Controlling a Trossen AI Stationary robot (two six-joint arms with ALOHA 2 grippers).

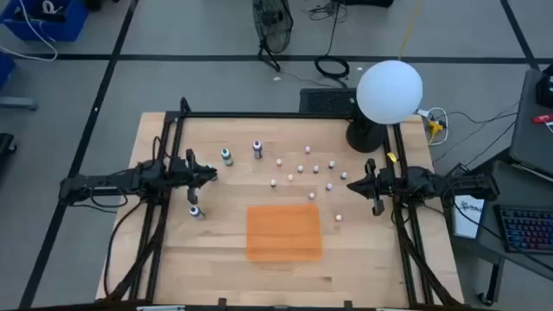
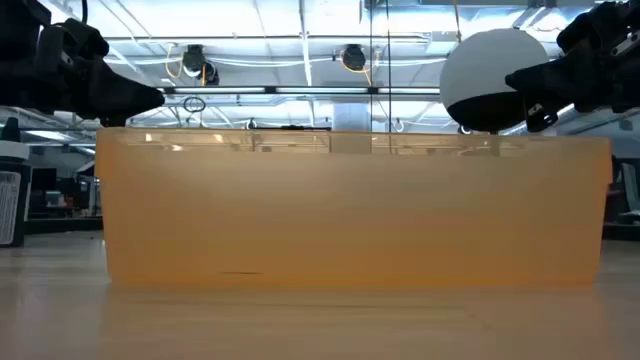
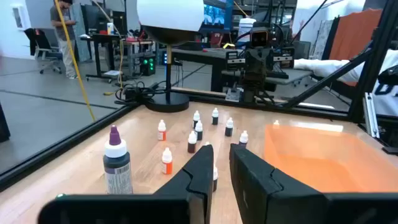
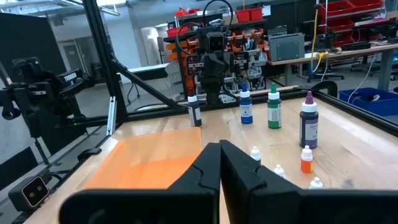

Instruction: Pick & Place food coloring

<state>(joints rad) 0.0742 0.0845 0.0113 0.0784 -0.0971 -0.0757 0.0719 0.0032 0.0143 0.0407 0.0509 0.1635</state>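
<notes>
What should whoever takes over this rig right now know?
Left hand: partly open, empty, above the table near the teal bottle.
Right hand: shut, empty, at the table's right side.
Food coloring: teal, purple-capped bottle and dark bottle stand upright on the wood; a blue bottle shows in the right wrist view.
Small bottles are scattered mid-table.
Done: nothing; the orange tray shows nothing inside.
Left: pick and place every bottle, probably into the tray.
</notes>
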